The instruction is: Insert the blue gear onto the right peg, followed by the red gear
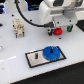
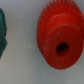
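Note:
The blue gear [image 1: 51,53] lies flat on the black-rimmed grey plate [image 1: 35,62], at the plate's end on the exterior view's right, where the right peg stands; the peg shows through the gear's hole. A thin dark peg [image 1: 36,55] stands free on the plate's other end. The red gear [image 1: 58,31] lies on the white table beyond the plate. It fills the wrist view [image 2: 56,30], flat, with its central hole showing. My gripper [image 1: 56,26] hangs just above it. One of its fingers shows at the wrist view's left edge; the jaws stand open.
A small beige and white block [image 1: 18,27] stands on the table at the exterior view's left. A dark green finger of my gripper shows close beside the red gear. The white arm [image 1: 57,10] rises over the back of the table.

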Controlling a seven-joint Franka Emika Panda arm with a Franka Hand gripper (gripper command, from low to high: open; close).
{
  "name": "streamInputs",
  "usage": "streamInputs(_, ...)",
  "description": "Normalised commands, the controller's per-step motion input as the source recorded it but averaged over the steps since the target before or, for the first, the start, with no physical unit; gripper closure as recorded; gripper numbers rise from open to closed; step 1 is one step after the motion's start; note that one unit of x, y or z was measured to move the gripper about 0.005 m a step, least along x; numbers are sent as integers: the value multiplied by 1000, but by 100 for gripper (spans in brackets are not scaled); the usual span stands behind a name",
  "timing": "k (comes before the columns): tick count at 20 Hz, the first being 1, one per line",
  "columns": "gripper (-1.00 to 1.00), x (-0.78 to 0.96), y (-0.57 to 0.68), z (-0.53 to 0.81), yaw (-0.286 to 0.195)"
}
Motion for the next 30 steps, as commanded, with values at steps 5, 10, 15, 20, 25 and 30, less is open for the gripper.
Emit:
streamInputs(5, 100, -326, -170, -160, 0)
streamInputs(10, 100, -275, -134, -126, 0)
streamInputs(15, 100, -215, -39, -62, 0)
streamInputs(20, 100, -80, -2, 139, 0)
streamInputs(25, 100, 125, 11, 447, 0)
streamInputs(30, 100, 372, -156, 558, 0)
